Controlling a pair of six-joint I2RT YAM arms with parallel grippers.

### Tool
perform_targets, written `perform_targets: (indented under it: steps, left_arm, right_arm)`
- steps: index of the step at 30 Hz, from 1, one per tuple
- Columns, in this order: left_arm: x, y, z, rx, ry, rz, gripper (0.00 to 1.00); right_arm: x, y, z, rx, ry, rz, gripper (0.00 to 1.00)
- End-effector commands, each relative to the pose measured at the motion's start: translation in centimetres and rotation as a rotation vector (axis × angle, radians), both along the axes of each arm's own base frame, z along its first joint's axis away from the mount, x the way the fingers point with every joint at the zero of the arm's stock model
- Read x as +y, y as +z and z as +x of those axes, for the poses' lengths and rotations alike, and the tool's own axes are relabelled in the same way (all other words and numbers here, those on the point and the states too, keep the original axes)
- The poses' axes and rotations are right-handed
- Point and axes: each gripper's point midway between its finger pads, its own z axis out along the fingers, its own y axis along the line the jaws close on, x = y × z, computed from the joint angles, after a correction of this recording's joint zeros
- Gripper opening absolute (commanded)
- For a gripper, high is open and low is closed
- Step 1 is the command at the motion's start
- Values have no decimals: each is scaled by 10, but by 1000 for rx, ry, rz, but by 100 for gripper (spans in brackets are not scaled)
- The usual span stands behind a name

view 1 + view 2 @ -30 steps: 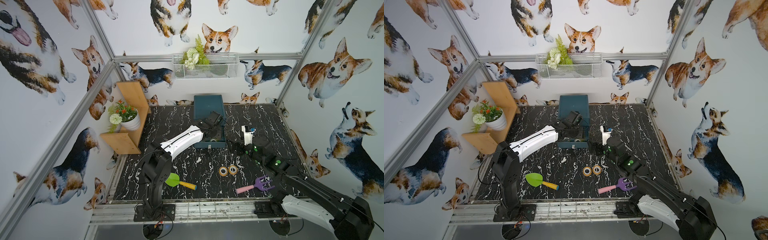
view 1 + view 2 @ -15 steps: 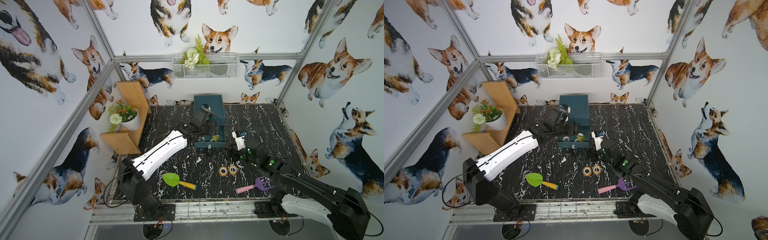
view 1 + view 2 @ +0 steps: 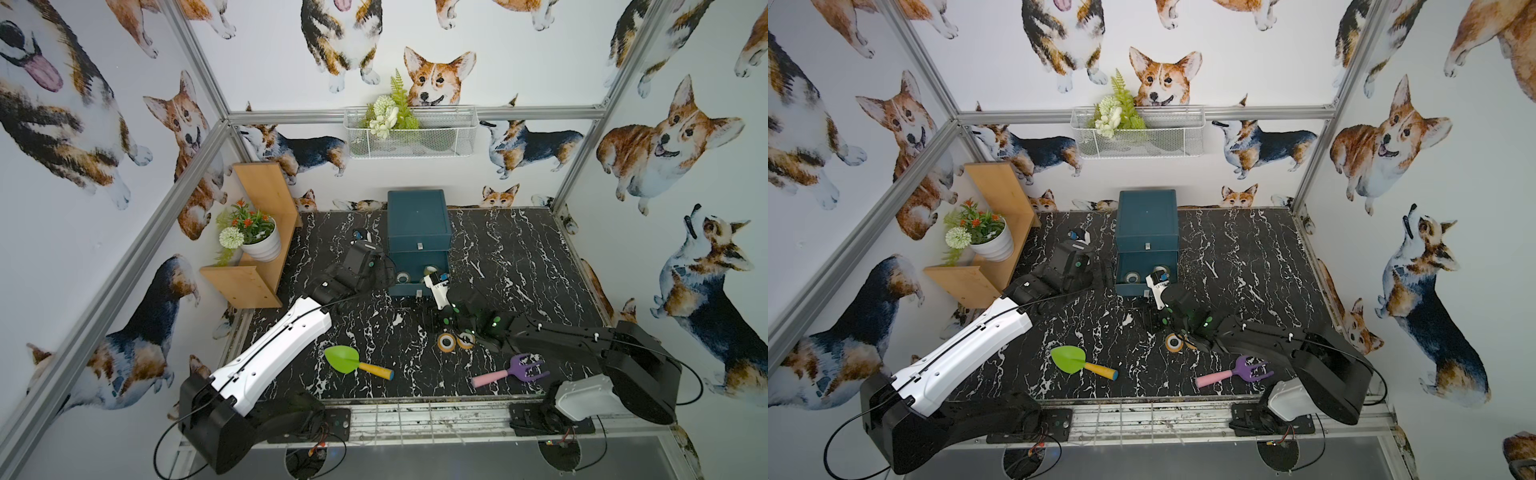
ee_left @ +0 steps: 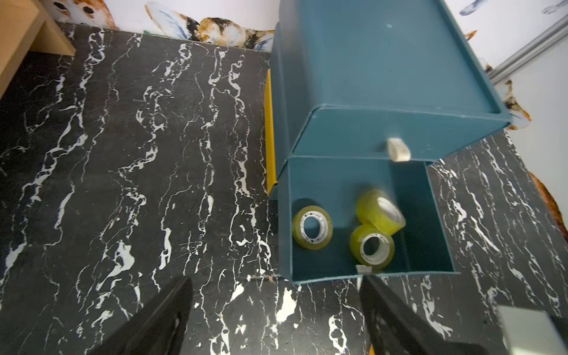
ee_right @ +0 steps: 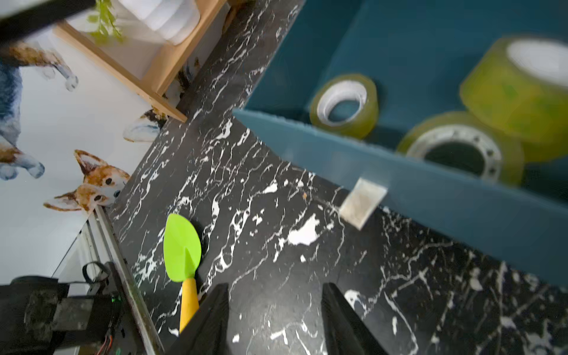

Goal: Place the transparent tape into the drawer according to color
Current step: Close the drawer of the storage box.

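The teal cabinet's lower drawer [image 4: 284,233] stands pulled open. In it are three yellow-green transparent tape rolls: two lie flat [image 4: 312,227] [image 4: 372,247], and a third, blurred, rests tilted against one of them [image 4: 381,212]. In both top views the drawer [image 3: 405,291] shows them only partly. Two orange rolls [image 3: 446,341] [image 3: 465,340] lie on the table by my right arm [image 3: 540,332]. My left gripper [image 4: 275,279] is open and empty, just left of the drawer's front corner. My right gripper [image 5: 275,285] hangs over bare table before the drawer front [image 5: 430,190], jaws apart, holding nothing.
A green toy shovel [image 3: 345,360] and a purple toy fork [image 3: 523,370] lie near the table's front edge. At the left wall stands a wooden shelf [image 3: 257,282] bearing a plant pot [image 3: 259,245]. The cabinet's upper drawer [image 4: 384,135] is closed.
My left gripper has drawn back leftward off the drawer and opened its jaws, uncovering the rolls inside. My right gripper has moved left to the drawer front while its jaws narrowed.
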Motion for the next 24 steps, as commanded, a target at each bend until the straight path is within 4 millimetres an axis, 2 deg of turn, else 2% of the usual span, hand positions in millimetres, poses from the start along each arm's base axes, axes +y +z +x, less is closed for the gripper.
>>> perform_targets:
  steps: [1, 9, 16, 24]
  left_arm:
    - [11, 1, 2, -13, 37, -2, 92]
    - [22, 9, 3, -24, 47, -9, 95]
    - [25, 8, 3, -15, 48, -10, 96]
    - [29, 1, -2, 4, 52, -13, 97]
  right_arm:
    - [9, 14, 19, -49, -46, 24, 50]
    - [3, -2, 50, -39, -113, -14, 48]
    - [-6, 6, 82, -98, -142, -8, 44]
    - [4, 9, 112, -152, -162, -10, 40]
